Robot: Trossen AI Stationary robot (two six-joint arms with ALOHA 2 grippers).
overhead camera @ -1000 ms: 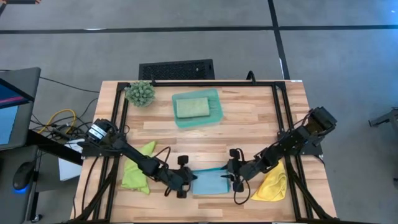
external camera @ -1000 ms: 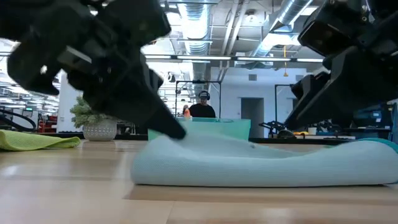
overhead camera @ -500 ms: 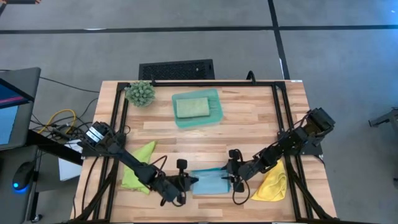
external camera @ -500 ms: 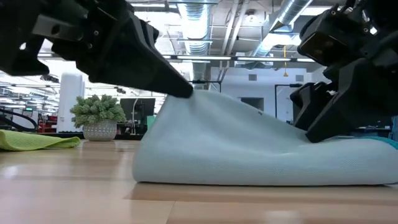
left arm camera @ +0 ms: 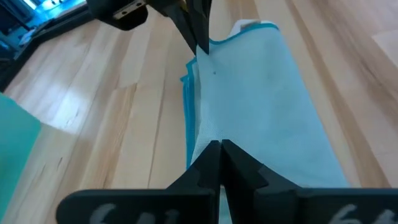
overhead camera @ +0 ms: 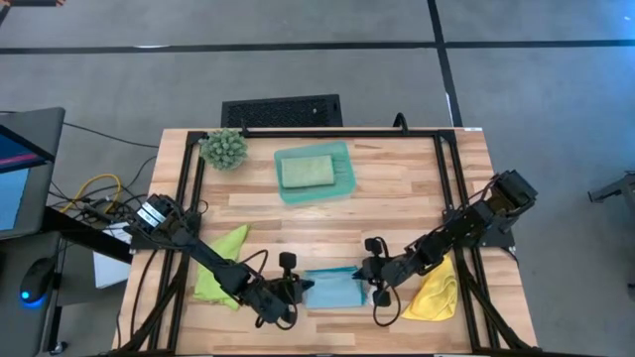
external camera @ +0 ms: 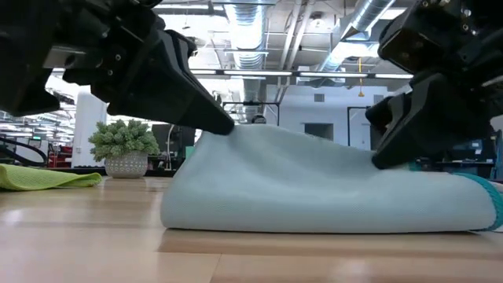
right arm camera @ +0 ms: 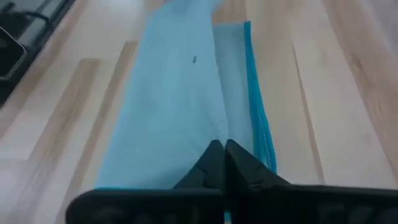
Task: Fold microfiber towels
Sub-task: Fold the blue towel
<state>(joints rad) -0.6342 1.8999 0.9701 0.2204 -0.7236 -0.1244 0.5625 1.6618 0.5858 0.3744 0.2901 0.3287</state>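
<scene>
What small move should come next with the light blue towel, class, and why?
Probably both arms carry the pinched edge across together. The left gripper and right gripper, jaws shut, each pinch an end of the light blue towel, lifted off the table.

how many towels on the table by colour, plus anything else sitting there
light blue towel: 1
lime green towel: 1
yellow towel: 1
pale green towel: 1, folded in the tray
teal tray: 1
plant ball: 1
Total: 6 things, 4 of them towels
</scene>
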